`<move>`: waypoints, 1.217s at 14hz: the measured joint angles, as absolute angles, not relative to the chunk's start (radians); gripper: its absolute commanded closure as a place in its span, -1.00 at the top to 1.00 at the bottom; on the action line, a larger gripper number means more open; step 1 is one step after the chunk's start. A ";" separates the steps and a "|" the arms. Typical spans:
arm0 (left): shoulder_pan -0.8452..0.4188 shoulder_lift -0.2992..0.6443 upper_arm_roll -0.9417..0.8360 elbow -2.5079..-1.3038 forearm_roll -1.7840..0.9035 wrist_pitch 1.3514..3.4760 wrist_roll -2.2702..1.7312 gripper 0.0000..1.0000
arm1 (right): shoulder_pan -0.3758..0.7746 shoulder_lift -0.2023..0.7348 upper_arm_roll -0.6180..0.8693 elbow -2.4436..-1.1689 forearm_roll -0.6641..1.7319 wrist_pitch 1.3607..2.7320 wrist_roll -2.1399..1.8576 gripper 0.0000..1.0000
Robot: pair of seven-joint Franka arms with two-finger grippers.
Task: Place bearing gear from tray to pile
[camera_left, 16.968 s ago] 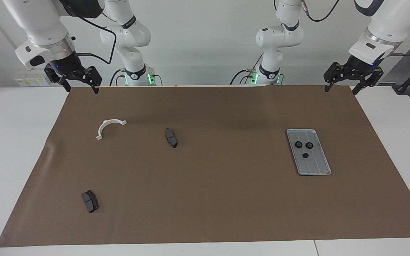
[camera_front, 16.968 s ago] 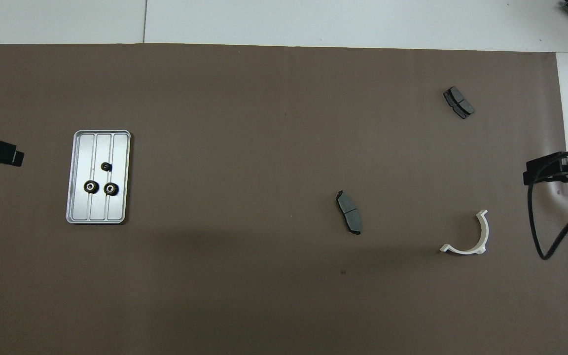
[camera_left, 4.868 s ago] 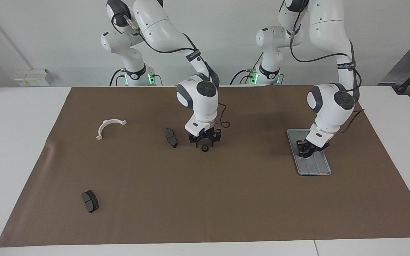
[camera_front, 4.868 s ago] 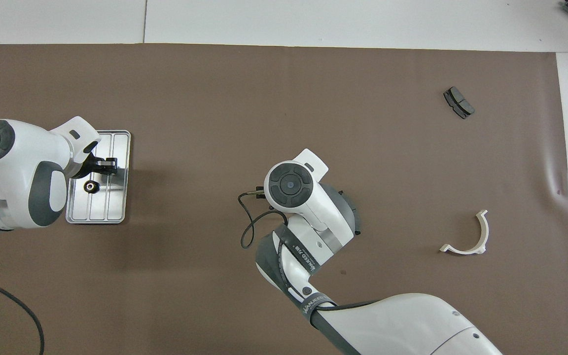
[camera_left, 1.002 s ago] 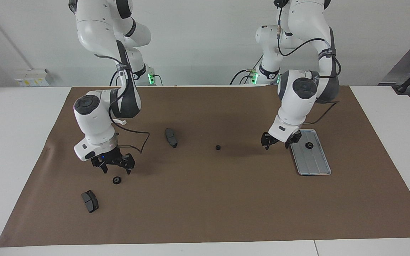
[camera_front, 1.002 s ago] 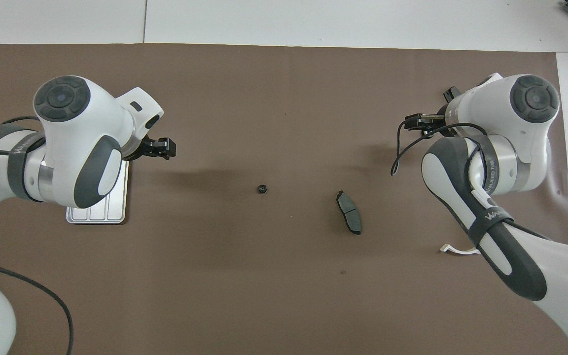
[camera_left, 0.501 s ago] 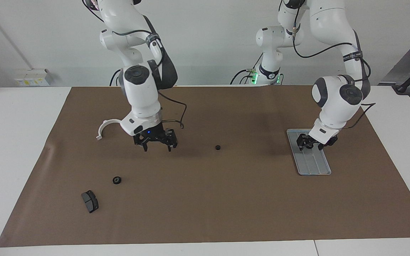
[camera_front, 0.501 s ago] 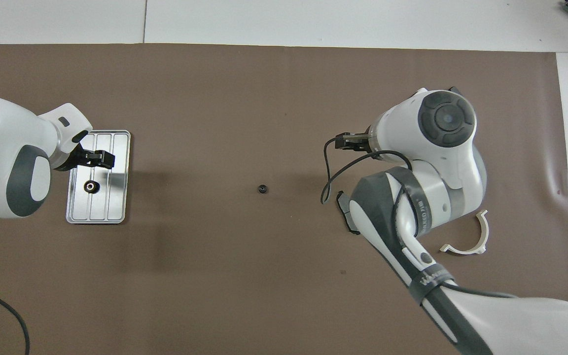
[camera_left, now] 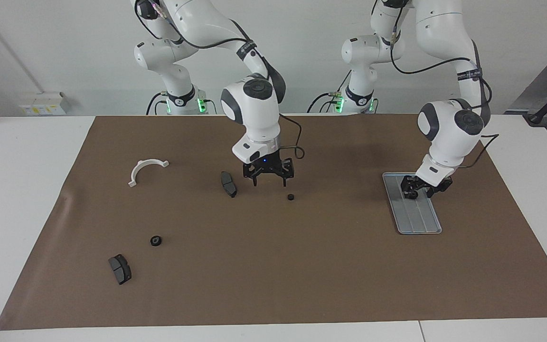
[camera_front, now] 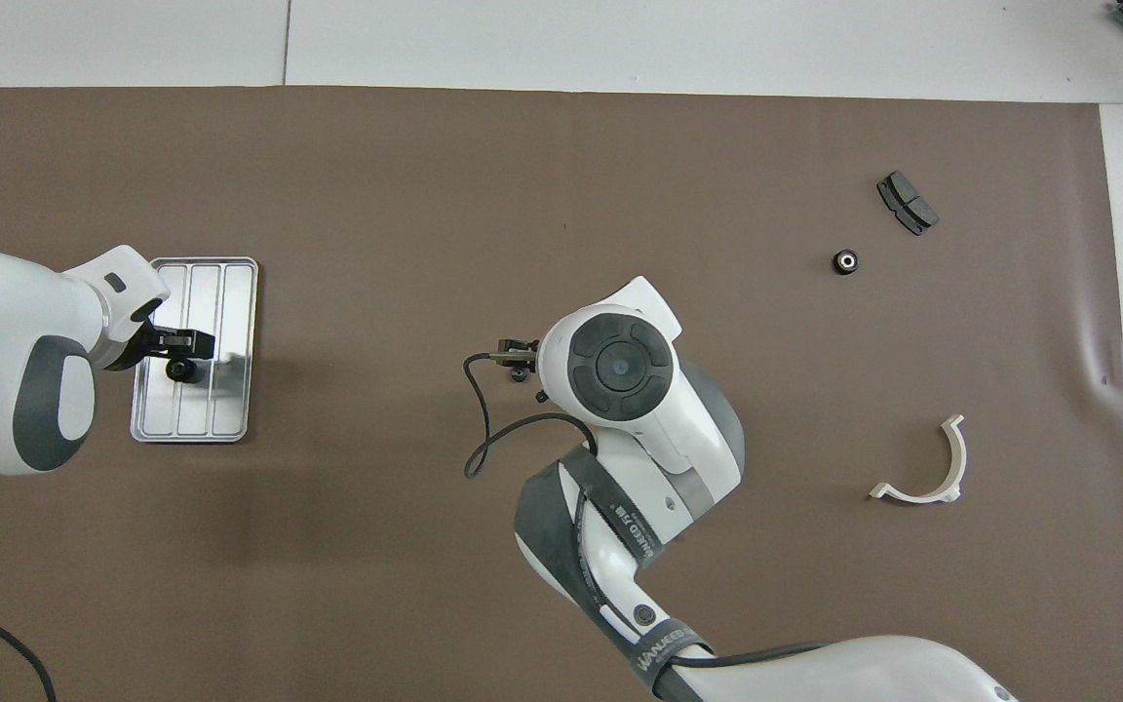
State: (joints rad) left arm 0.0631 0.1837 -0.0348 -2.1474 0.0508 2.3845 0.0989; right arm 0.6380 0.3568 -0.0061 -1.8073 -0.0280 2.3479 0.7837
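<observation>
The silver tray (camera_left: 418,219) (camera_front: 233,292) lies toward the left arm's end of the table. One black bearing gear (camera_left: 411,194) (camera_front: 178,371) sits on it. My left gripper (camera_left: 419,189) (camera_front: 177,343) is low over the tray, right at that gear. A bearing gear (camera_left: 156,241) (camera_front: 845,261) lies on the mat toward the right arm's end, with no pile in view. A smaller black gear (camera_left: 290,196) rests mid-mat. My right gripper (camera_left: 269,182) (camera_front: 517,355) hangs open and empty above the mat beside the smaller gear.
Two dark brake pads lie on the brown mat, one mid-mat (camera_left: 228,184) beside my right gripper and one (camera_left: 119,269) (camera_front: 906,203) near the placed gear. A white half-ring (camera_left: 146,170) (camera_front: 924,468) lies toward the right arm's end.
My right gripper has swung from the gear by the brake pad to the middle of the mat. My left gripper has moved from beside the tray onto it and lowered at the gear.
</observation>
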 measured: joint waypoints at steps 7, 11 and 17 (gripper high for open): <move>0.087 0.181 -0.034 -2.204 0.051 2.427 0.098 0.30 | 0.690 0.506 -0.011 -1.761 -0.125 2.447 0.872 0.89; 0.087 0.181 -0.034 -2.209 0.051 2.436 0.083 0.15 | 0.690 0.523 -0.011 -1.739 -0.146 2.460 0.872 0.19; 0.087 0.180 -0.036 -2.215 0.051 2.442 0.071 -0.22 | 0.690 0.527 -0.011 -1.737 -0.152 2.460 0.872 0.15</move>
State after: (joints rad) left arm 0.0870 0.1801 -0.0356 -2.2145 0.0506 2.4416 0.0710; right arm 0.6903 0.5270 -0.0113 -1.7369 -0.1519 2.4600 0.8717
